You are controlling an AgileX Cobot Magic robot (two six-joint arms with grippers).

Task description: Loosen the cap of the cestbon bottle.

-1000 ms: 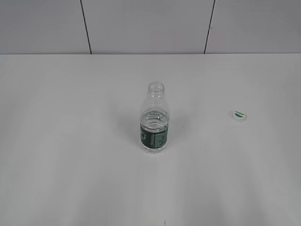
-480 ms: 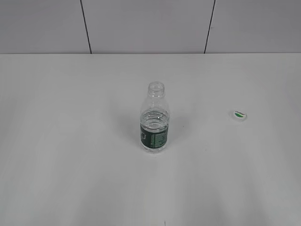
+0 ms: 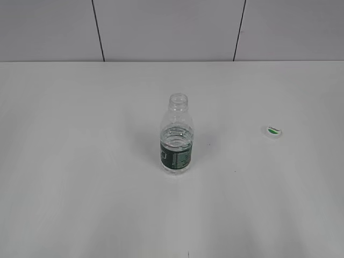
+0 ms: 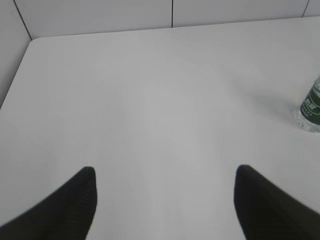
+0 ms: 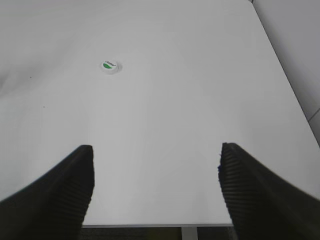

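Observation:
The cestbon bottle (image 3: 176,138) stands upright in the middle of the white table, its mouth open with no cap on it. Its lower part shows at the right edge of the left wrist view (image 4: 311,107). The white cap (image 3: 274,131) with the green mark lies flat on the table to the bottle's right, and shows in the right wrist view (image 5: 110,66). My left gripper (image 4: 165,172) is open and empty, well back from the bottle. My right gripper (image 5: 156,150) is open and empty near the table's front edge, short of the cap. Neither gripper shows in the exterior view.
The white table (image 3: 80,161) meets a grey panelled wall (image 3: 161,27) at the back. The table's right edge (image 5: 280,65) and front edge (image 5: 150,225) show in the right wrist view, its left corner (image 4: 30,42) in the left wrist view.

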